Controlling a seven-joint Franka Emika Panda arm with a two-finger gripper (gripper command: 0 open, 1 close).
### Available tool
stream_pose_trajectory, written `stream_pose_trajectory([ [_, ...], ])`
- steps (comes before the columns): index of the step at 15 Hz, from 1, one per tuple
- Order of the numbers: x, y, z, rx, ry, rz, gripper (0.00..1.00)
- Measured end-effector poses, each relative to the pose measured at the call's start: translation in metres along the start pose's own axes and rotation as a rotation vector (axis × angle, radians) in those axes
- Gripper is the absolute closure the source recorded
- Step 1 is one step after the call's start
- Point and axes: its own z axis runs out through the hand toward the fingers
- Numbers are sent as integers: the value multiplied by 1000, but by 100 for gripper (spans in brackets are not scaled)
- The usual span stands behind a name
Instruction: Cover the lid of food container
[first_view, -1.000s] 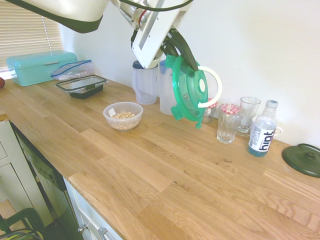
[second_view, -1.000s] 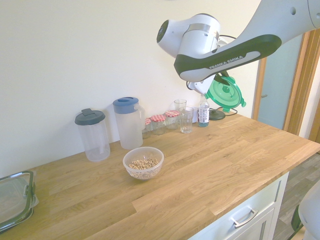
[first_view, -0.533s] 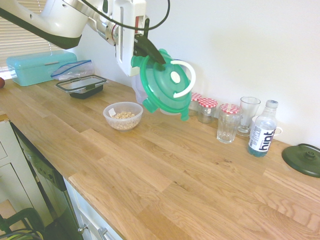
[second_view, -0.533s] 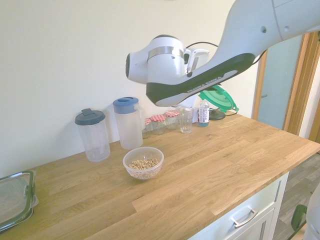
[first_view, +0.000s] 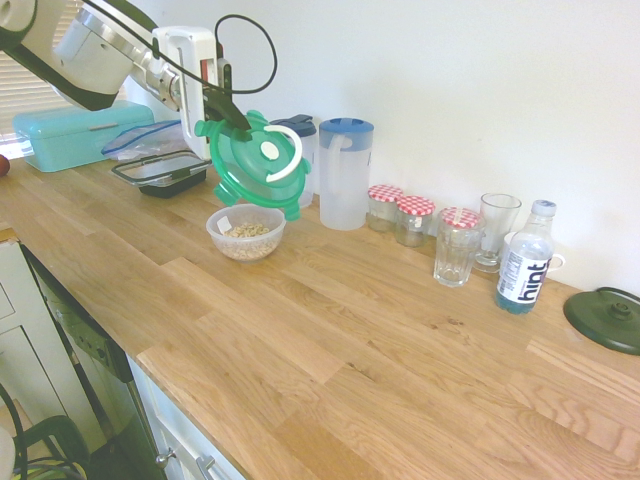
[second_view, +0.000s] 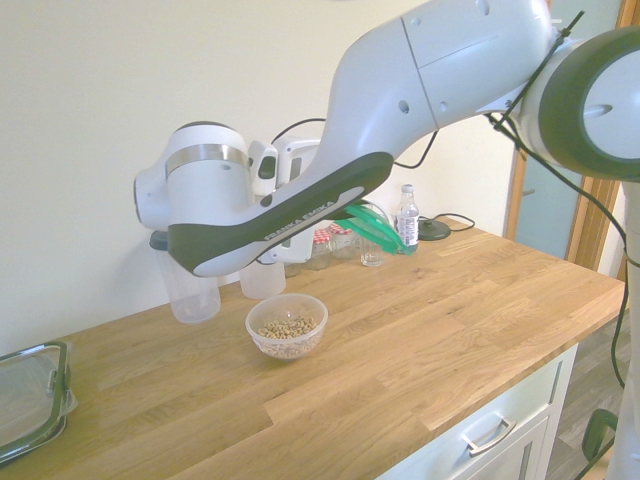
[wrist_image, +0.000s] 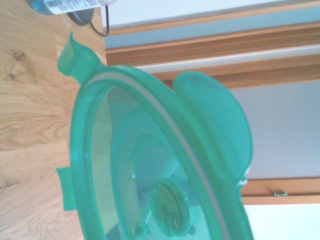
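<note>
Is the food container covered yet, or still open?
Still open. The food container sits uncovered on the counter with its cereal-like bits showing, while the gripper holds the lid tilted in the air above it.

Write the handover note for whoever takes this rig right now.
Pincer: shut on the green lid, gripping its rim; lid tilted steeply, in the air.
Food container: open on the wooden counter, cereal inside, just below and in front of the lid.
Done: lid picked up and carried to the container.
Left: level the lid, lower it onto the container, release.
</note>
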Motion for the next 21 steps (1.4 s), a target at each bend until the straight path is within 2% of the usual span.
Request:
stream_pose_trajectory([
  [8,-43,-63,-31,-64,65,-3,100],
  [14,-74,-83,-72,-52,92,-10,100],
  [21,-83,-103,-82,-59,98,-16,100],
])
